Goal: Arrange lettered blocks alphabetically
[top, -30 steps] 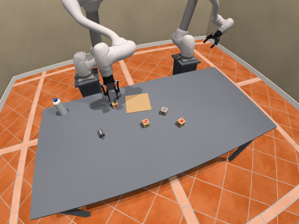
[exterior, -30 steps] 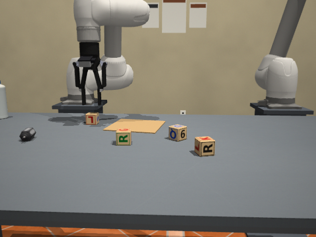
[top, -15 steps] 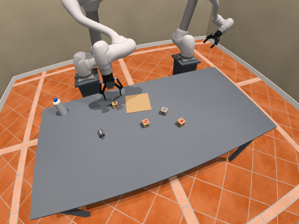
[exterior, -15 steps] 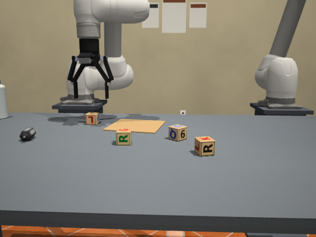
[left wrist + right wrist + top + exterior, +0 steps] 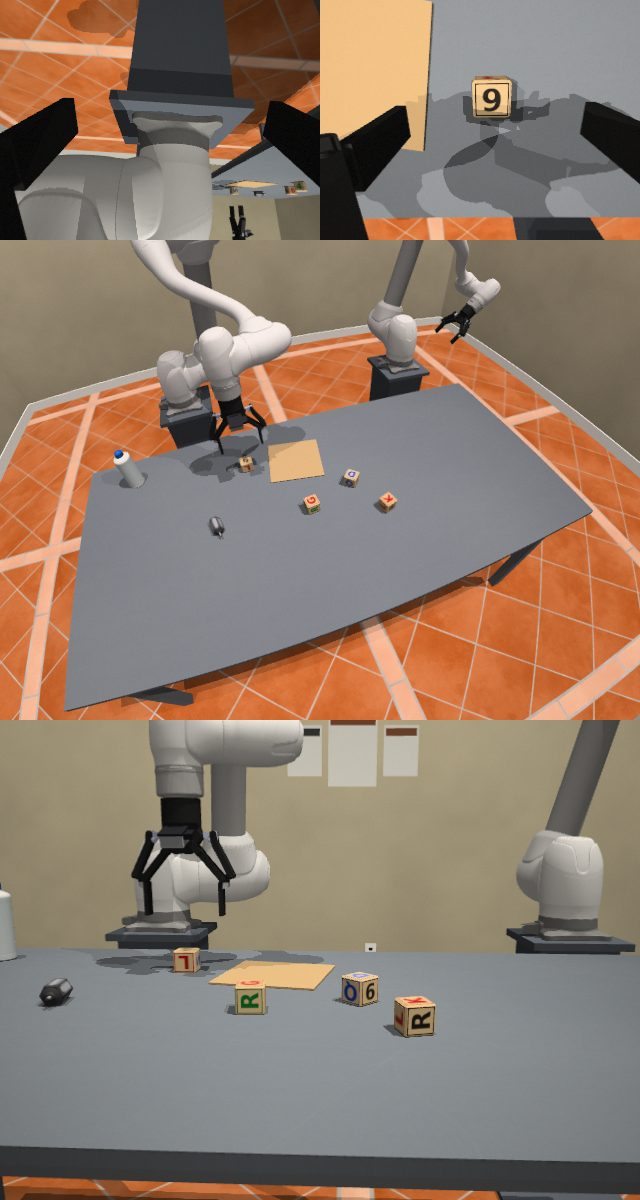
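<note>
The mat (image 5: 295, 461) (image 5: 273, 974) (image 5: 375, 60) bears no block. A block (image 5: 246, 464) (image 5: 186, 960) (image 5: 491, 99) with black 9 on top stands beside it; a red L shows on its side. My right gripper (image 5: 241, 446) (image 5: 185, 913) (image 5: 494, 119) is wide open and empty above that block. The red G block (image 5: 311, 504) (image 5: 250, 997), the block with a blue letter on top (image 5: 351, 478) (image 5: 359, 989), hard to read, and the red K block (image 5: 387, 502) (image 5: 414, 1016) stand off the mat. My left gripper (image 5: 446, 336) (image 5: 171, 117) is open and empty, away from the table.
A white bottle (image 5: 129, 469) (image 5: 5, 926) with a blue cap stands near the table's back left in the top view. A small dark object (image 5: 216, 525) (image 5: 56, 991) lies in front of the 9 block, towards the exterior camera.
</note>
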Controlling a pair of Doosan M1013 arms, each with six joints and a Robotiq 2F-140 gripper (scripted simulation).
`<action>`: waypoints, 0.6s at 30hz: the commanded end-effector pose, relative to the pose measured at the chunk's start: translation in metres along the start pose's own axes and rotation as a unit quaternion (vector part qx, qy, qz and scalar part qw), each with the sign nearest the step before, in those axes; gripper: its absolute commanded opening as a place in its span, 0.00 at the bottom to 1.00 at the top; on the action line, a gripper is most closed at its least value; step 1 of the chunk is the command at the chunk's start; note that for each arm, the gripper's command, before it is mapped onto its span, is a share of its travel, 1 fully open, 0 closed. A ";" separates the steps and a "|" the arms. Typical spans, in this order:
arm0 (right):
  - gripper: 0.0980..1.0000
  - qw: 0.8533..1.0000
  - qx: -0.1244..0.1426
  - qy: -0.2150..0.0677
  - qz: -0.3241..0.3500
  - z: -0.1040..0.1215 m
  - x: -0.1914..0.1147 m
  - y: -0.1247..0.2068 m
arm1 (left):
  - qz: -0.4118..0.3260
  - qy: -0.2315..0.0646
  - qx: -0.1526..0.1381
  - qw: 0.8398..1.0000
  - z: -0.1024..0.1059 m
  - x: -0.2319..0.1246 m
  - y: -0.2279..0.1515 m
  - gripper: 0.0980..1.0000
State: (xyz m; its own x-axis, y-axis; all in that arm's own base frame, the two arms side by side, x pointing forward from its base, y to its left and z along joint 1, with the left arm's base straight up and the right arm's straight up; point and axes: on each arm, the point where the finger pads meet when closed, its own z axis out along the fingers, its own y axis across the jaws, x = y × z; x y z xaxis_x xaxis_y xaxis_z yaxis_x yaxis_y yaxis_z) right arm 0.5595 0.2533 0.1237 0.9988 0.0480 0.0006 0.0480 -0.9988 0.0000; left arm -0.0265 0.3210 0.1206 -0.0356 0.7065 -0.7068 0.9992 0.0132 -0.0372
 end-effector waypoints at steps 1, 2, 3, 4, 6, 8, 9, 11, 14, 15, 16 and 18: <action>1.00 1.000 0.000 0.000 -0.026 -0.005 0.020 -0.019 | 0.000 0.000 0.000 1.000 0.000 0.000 0.000 1.00; 1.00 0.999 0.000 0.000 -0.046 -0.008 0.036 -0.034 | 0.000 0.000 0.000 1.000 0.000 0.000 0.000 1.00; 1.00 0.997 0.000 0.000 -0.073 -0.012 0.056 -0.055 | 0.000 0.000 0.000 1.000 0.000 0.000 0.000 1.00; 1.00 0.994 0.000 0.000 -0.106 -0.013 0.061 -0.062 | 0.000 0.000 0.000 1.000 0.000 0.000 0.000 1.00; 1.00 0.984 0.000 0.000 -0.181 -0.014 0.075 -0.083 | 0.000 0.000 0.000 1.000 0.000 0.000 0.000 1.00; 1.00 0.974 0.000 0.001 -0.225 -0.015 0.087 -0.107 | 0.000 0.000 0.000 1.000 0.000 0.000 0.000 1.00; 1.00 0.968 0.000 0.002 -0.249 -0.015 0.092 -0.118 | 0.000 0.000 0.000 1.000 0.000 0.000 0.000 1.00; 1.00 0.968 0.000 0.002 -0.249 -0.015 0.092 -0.118 | 0.000 0.000 0.000 1.000 0.000 0.000 0.000 1.00; 1.00 0.933 0.000 0.001 -0.359 -0.016 0.118 -0.170 | 0.000 0.000 0.000 1.000 0.000 0.000 0.000 1.00; 1.00 0.925 0.000 0.001 -0.381 -0.016 0.123 -0.181 | 0.000 0.000 0.000 1.000 0.000 0.000 0.000 1.00; 1.00 0.921 0.000 0.001 -0.390 -0.016 0.128 -0.193 | 0.000 0.000 0.000 1.000 0.000 0.000 0.000 1.00; 1.00 0.919 0.000 0.001 -0.394 -0.016 0.140 -0.216 | 0.000 0.000 0.000 1.000 0.000 0.000 0.000 1.00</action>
State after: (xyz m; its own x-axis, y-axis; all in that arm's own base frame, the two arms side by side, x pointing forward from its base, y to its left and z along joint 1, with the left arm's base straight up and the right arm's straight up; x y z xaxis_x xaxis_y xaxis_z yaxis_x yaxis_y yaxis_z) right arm 0.6631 0.4247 0.1391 0.7356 0.6772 0.0169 0.6770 -0.7358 0.0190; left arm -0.0265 0.3210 0.1206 -0.0356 0.7065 -0.7068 0.9992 0.0132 -0.0372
